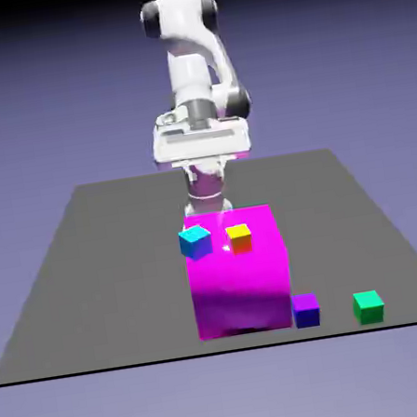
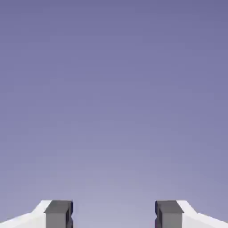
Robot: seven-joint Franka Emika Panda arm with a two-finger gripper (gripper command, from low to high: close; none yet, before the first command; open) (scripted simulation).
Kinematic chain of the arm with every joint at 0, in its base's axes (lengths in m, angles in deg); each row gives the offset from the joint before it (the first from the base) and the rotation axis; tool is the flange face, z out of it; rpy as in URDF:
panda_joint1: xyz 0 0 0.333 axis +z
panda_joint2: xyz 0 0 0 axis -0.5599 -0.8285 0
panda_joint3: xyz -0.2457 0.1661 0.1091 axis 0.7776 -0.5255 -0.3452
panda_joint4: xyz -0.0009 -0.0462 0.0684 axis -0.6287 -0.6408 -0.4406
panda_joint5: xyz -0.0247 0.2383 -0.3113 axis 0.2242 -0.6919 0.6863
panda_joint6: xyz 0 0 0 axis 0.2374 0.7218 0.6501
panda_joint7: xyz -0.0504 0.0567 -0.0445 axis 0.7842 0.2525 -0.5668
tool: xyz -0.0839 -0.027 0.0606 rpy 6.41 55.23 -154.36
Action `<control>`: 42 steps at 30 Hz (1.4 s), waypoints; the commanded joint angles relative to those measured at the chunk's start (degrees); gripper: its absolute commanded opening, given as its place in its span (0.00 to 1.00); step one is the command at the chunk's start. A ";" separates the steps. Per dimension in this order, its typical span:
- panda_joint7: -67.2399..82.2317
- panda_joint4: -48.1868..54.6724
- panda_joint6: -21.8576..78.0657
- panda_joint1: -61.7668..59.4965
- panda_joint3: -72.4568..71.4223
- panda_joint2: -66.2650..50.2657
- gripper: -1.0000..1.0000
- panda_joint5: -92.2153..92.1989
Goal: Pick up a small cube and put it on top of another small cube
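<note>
Hand view: smooth grey fingertips [image 2: 59, 213] apart, nothing between. Exterior: glossy magenta block [image 1: 238, 274], flat-faced blue cube [image 1: 196, 242] and yellow cube [image 1: 239, 239], apparently on top.

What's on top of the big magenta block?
On the magenta block, the yellow cube shows toward the exterior view's right, the blue cube at its left edge. Whatever the two cubes cover can't be seen.
</note>
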 commanded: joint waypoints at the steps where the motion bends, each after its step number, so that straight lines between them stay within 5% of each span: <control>1: 0.63 1.82 1.82 0.42 -0.80 -2.08 0.50 1.17; 36: 22.55 65.58 65.58 14.98 -28.69 -74.76 0.50 42.24; 41: 20.73 64.66 60.48 14.53 -26.47 -80.61 0.50 46.52; 42: 20.73 64.66 60.48 14.53 -26.47 -80.61 0.00 46.52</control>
